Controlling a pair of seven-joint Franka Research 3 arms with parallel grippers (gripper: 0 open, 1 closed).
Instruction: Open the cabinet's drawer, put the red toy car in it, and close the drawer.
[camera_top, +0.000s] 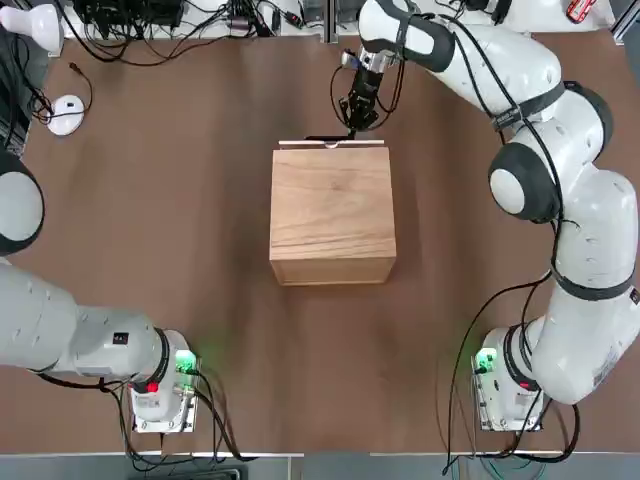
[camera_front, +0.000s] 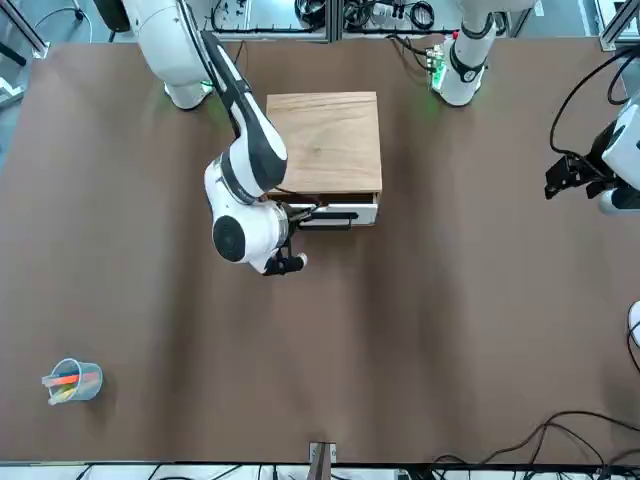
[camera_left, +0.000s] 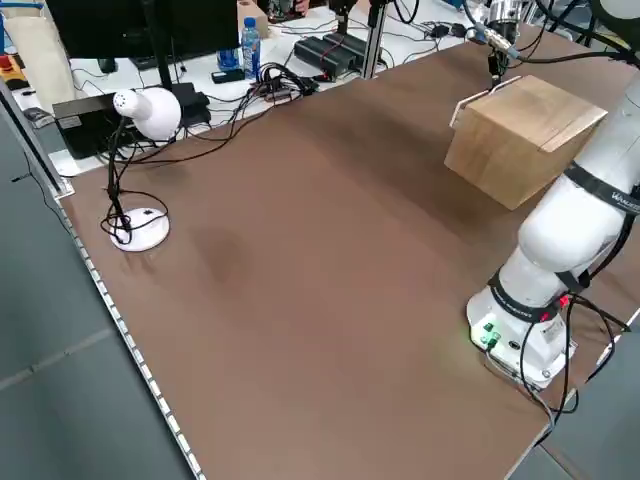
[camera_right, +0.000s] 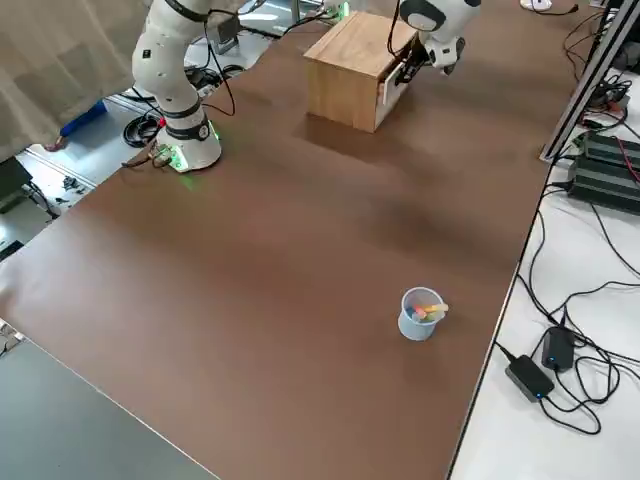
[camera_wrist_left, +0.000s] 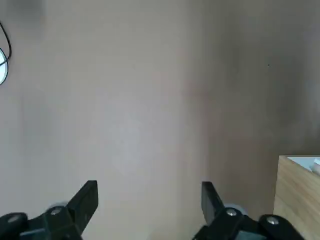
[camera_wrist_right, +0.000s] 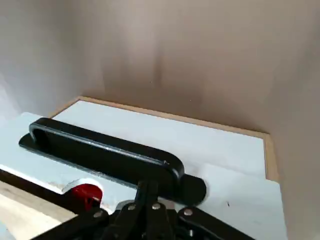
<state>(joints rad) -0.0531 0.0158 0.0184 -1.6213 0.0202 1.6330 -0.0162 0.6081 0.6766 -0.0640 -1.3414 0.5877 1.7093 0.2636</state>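
The right claw (camera_wrist_right: 150, 200) is fully closed, with nothing between its fingers, and sits against the black handle (camera_wrist_right: 105, 152) on the white front of the drawer (camera_wrist_right: 215, 150); the drawer (camera_front: 340, 213) stands only slightly out of the cabinet (camera_top: 332, 215), on the side away from the arm bases. The red toy car (camera_wrist_right: 85, 192) shows as a red patch in the narrow gap behind the drawer front, so it appears to lie inside already; the step in hand is judged to be the closing push. To do it well, the push should run straight along the drawer's travel, with the fingertips kept low and centred on the front so the drawer does not skew; a slow stroke is advisable, as the cabinet is unfixed and may slide across the desk (camera_top: 180, 250).

The left claw (camera_wrist_left: 150, 200) hangs spread wide and empty over bare desk, well apart from the work; a corner of the cabinet shows in its wrist view. Farther out: the round white base of a lamp-like stand near the far left edge, and a cup of pens (camera_front: 75, 381) well away; neither obstructs the drawer's path.
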